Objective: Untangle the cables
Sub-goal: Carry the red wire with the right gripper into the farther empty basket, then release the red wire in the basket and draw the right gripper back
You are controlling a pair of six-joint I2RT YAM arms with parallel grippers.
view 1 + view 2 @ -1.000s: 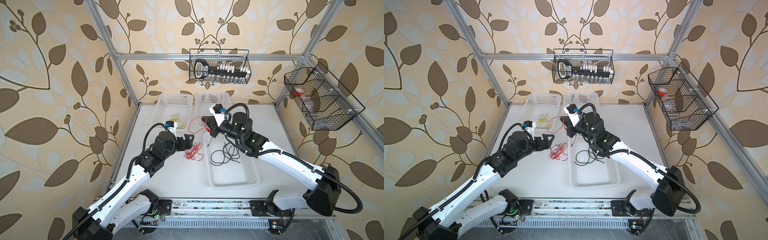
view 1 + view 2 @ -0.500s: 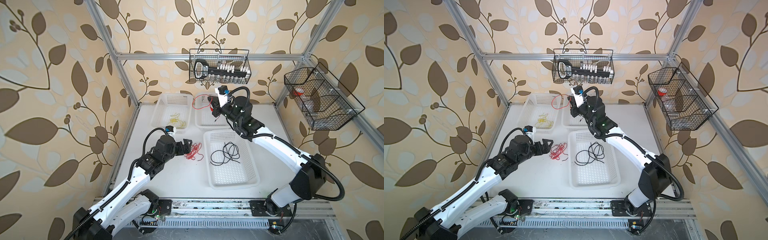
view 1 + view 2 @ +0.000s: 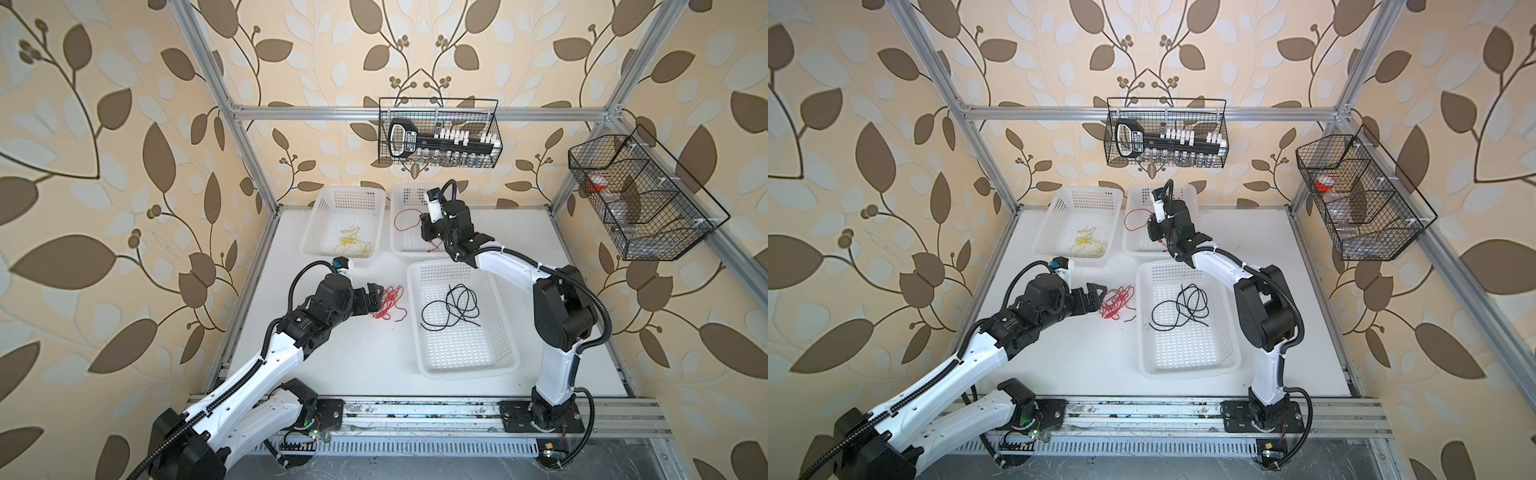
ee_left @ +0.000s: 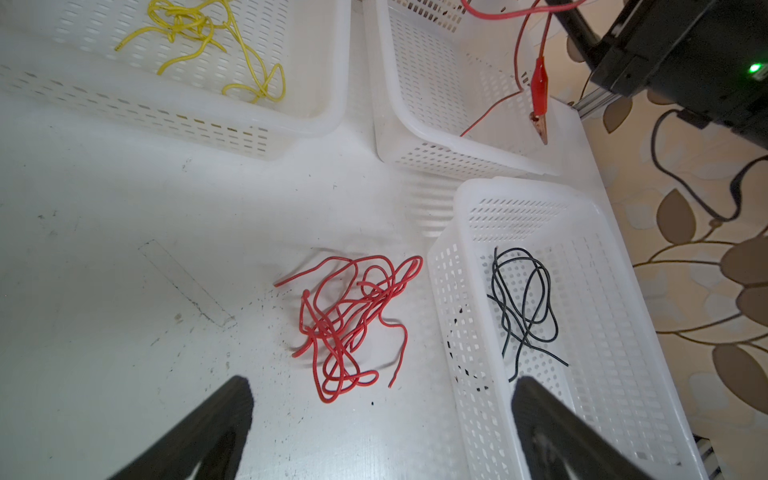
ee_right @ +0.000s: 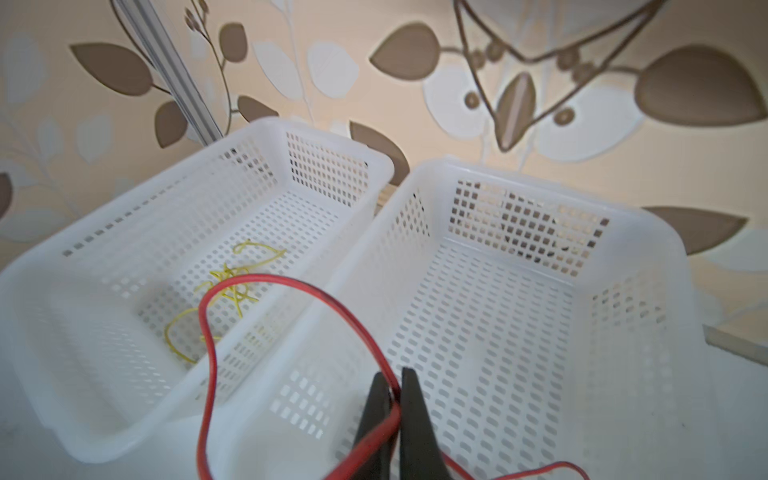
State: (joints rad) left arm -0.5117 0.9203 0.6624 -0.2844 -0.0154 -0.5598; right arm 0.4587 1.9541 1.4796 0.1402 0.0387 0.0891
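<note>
Right wrist view tells it best: the right gripper [image 5: 392, 388] has its jaws pressed together on a red lead [image 5: 291, 286], which loops out ahead of the fingers and trails back under them. In both top views that arm comes up from its base with the elbow folded high. The gripper sits over the far-middle basket [image 3: 400, 249], so the lead hangs there. The left wrist view shows an alligator clip [image 4: 539, 89] on the lead, dangling by that same basket.

The left arm stretches low from the front-left. Its left gripper [image 3: 376, 300] has its jaws spread wide over the table [image 3: 353, 357], with the tips just beside the red tangle [image 3: 390, 301]. It looks clear of it, though I can't be sure.

Counts:
- Arms: two.
- White baskets: three.
  - The far-left basket [image 3: 311, 224] holds one yellow cable [image 3: 351, 245] in a clump.
  - The near basket [image 3: 465, 372] holds the black cable [image 3: 451, 307]. I can't tell how many strands are in those loops.
  - The far-middle basket is the one under the red lead.
- Red: one held lead plus the tangle on the table, strand count unreadable.
- Black wire baskets [image 3: 440, 133] on the walls: two.

Compared with a second ago, the right arm was flung out low to the right, with its gripper at the seam between the near and far-middle baskets. Half a second ago the gripper was further toward the back wall. The left gripper has barely shifted and stays wide open. The red tangle, yellow clump and black loops lie where they were.
</note>
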